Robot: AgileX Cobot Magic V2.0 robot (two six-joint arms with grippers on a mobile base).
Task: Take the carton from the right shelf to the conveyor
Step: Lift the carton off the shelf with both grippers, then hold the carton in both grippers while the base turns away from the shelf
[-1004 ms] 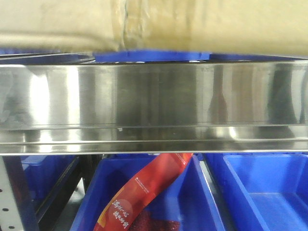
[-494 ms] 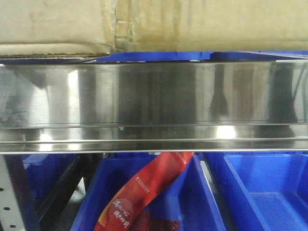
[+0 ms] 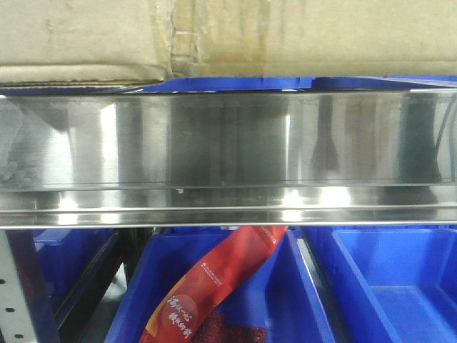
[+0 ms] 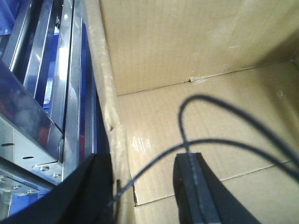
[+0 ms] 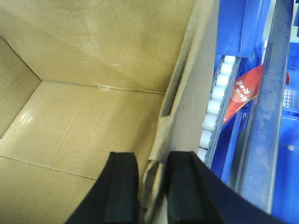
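- My left claw (image 4: 142,158) sits at six o'clock in its wrist view, released. One finger is outside a side wall of the carton (image 4: 210,60) and the other is inside, with a gap showing between the inner finger and the board.
- My right claw (image 5: 152,156), also at six o'clock in its view, is clenched on the opposite wall. The folded top edge fills the space between my pads.
- The carton is open-topped, and what I see of its floor is bare, so I judge it light. It is wide and creased, though, and the thin corrugated walls will likely flex or tear if pulled from one side.
- The best hold, I think, is both rims pinched deep, near the middle of each wall, and lifted evenly.
- In the front view the carton fills twelve o'clock, just above the shiny rail of the shelf (image 3: 228,143). Blue bins (image 3: 385,286) lie at six o'clock below.
- The conveyor is not in view.
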